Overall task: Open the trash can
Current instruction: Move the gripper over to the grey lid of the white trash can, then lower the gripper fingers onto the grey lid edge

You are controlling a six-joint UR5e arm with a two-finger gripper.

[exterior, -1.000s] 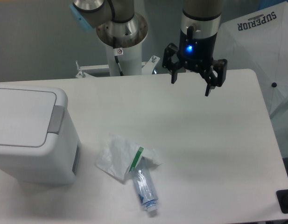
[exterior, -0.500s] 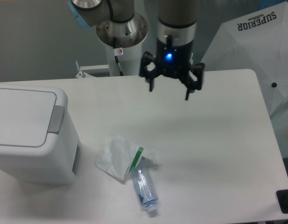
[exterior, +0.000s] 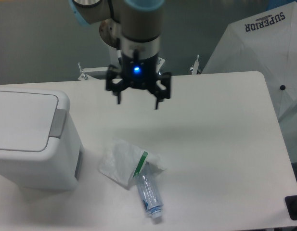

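The trash can (exterior: 32,139) is a boxy white bin at the left edge of the table, with its flat lid down and a grey push tab (exterior: 56,123) on its right side. My gripper (exterior: 137,103) hangs open above the table's back middle, to the right of the can and well apart from it. Nothing is between its black fingers (exterior: 157,100). A blue light glows on the gripper body.
A thin white plastic bag with a green strip (exterior: 126,161) lies in front of the gripper, with a blue-and-white tube (exterior: 150,193) beside it. A white umbrella (exterior: 264,43) stands at the back right. The arm's base (exterior: 124,33) rises behind the table.
The gripper has swept left across the back of the table, from the right side to near the middle, staying open. The bin, bag and tube have not moved.
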